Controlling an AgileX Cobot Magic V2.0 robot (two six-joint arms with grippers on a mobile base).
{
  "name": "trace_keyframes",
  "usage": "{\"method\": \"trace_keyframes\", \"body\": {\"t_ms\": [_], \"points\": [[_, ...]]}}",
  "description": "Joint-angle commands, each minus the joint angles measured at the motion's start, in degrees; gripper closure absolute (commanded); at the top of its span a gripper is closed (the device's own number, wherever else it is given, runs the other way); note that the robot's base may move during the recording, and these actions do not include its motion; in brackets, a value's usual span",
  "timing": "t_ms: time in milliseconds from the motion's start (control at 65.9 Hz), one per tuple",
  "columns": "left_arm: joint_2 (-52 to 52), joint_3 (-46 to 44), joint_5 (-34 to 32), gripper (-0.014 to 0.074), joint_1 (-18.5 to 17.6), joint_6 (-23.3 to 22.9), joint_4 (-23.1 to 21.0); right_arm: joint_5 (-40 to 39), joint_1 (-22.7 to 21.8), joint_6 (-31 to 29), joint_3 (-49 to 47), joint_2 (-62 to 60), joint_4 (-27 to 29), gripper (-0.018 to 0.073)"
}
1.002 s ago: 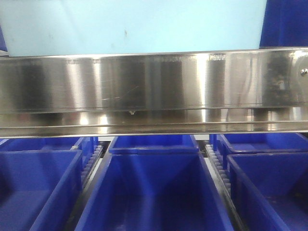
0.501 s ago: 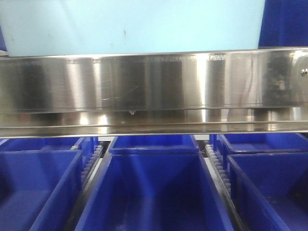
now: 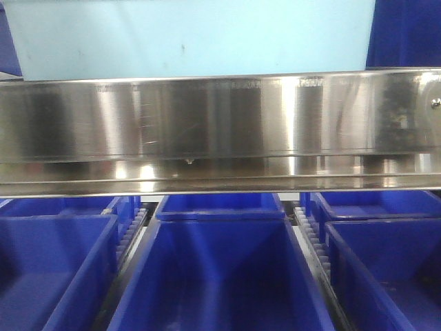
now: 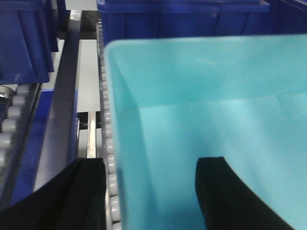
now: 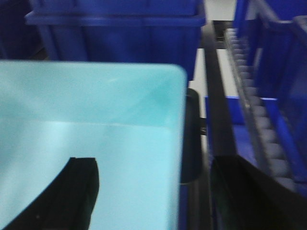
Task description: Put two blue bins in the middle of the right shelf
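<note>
Mid-transfer, by the look of it. Pale blue bin [image 4: 216, 72] up above the steel rail [image 3: 220, 117], beside a roller track [image 4: 108, 143]. Left gripper [image 4: 151, 160] and right gripper [image 5: 153, 160] each astride a side wall, one finger inside, one outside. Clamped or only straddling: can't tell, contact out of frame. Placement not yet confirmed. Other bin's status not visible.
</note>
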Motion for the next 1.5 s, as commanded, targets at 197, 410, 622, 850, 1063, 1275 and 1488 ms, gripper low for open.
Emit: {"method": "trace_keyframes", "body": {"t_ms": [197,410,622,850,1063,1275,1488], "points": [[2.54,-14.90,29.73,0.0267,1.53,0.49,-7.16,24.16,0.12,-3.68,-8.53,-0.50,11.03,0.0179],[7.61,-19.58,41.26,0.0270,2.46,4.73,-13.13,31.06,0.12,-9.80,-8.53,1.17,21.20,0.0179],[10.47,-19.85,42.35,0.0270,2.46,4.92,-15.06,31.06,-1.61,-15.23,-8.53,3.29,30.66,0.0179],[10.56,-19.50,42.35,0.0270,2.46,4.92,-13.96,31.06,-3.10,-15.61,-8.53,4.53,31.29,0.0179],[10.72,-17.91,42.35,0.0281,2.46,4.92,-14.33,31.06,-3.10,-16.54,-7.40,4.53,31.20,0.0179],[11.07,-15.57,42.35,0.0302,2.46,4.92,-14.44,31.06,-3.10,-16.54,-5.76,4.53,31.81,0.0179],[11.07,-15.60,42.35,0.0302,2.46,4.92,-15.25,31.06,-3.10,-16.54,-5.76,4.53,31.81,0.0179]]}}
